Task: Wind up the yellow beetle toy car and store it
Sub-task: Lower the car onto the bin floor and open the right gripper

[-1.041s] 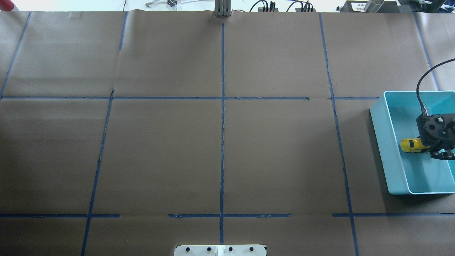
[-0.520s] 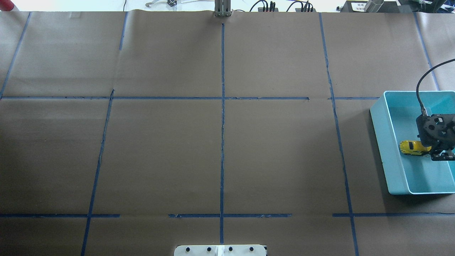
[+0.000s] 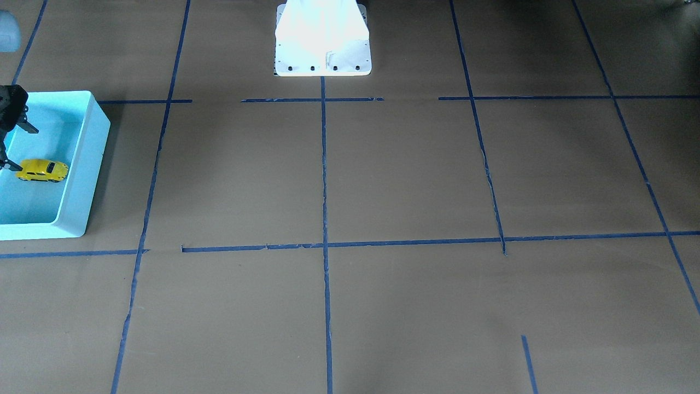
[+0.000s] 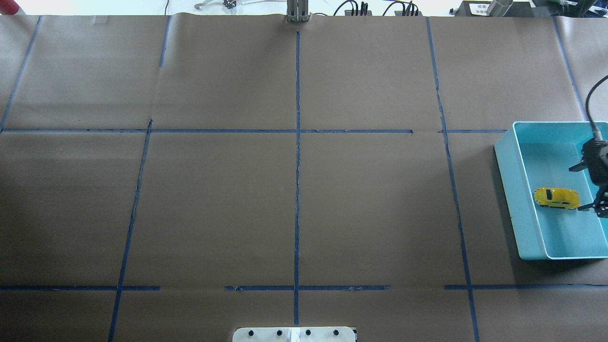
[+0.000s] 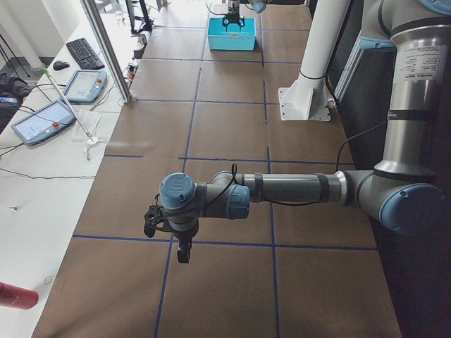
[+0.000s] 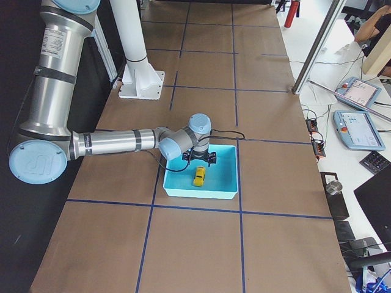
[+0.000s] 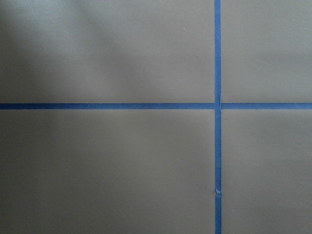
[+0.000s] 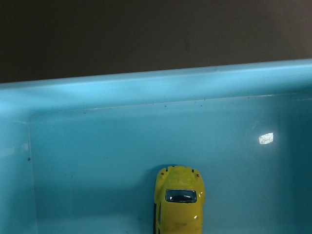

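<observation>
Overhead exterior view: the yellow beetle toy car (image 4: pixel 555 197) is sitting inside the light blue bin (image 4: pixel 513 190) at the right edge. The right gripper (image 4: pixel 580 188) is hanging just beside it with its fingers spread. The left gripper (image 5: pixel 182 253) is holding its fingers wide open.

The beetle toy car (image 4: pixel 556 198) is bright yellow, and its windows look dark, maybe black. The bin (image 4: pixel 517 190) is light blue all over. The table paper (image 4: pixel 370 199) is plain brown, with dark blue tape lines (image 4: pixel 297 190) making big squares. The robot base (image 3: pixel 322 38) is white.
</observation>
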